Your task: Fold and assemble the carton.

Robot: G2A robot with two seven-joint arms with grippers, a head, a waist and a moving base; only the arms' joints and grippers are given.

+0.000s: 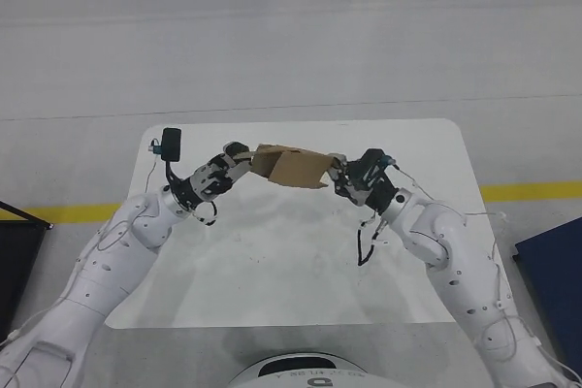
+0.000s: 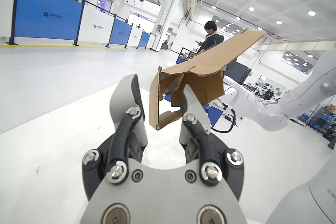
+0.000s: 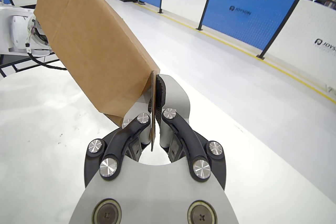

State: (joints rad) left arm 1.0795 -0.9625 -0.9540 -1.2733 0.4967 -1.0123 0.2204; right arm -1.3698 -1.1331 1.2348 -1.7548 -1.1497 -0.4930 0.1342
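The right gripper (image 3: pixel 155 96) is pinched tight on a thin edge panel of the carton (image 3: pixel 89 46), and its two ribbed pads (image 3: pixel 160 93) press the cardboard from both sides with no gap. From that grip the brown body of the carton rises at a slant away from the wrist, one broad creased face turned towards the camera. The left gripper (image 2: pixel 160 97) is partly open, gripping nothing. One of its fingers (image 2: pixel 132 96) stands outside the carton's open end and the other lies against an inner panel, so an end wall stands in the gap between them. A long flap sticks up and out from the top of that end. In the top view both arms stretch forward from the robot's shoulders and bend inwards at the elbows. The forearms angle towards each other and the wrists meet over the far middle of the white table (image 1: pixel 272 272). The carton spans between the two grippers, partly opened and tilted, and looks to be held off the tabletop, close to its far edge.
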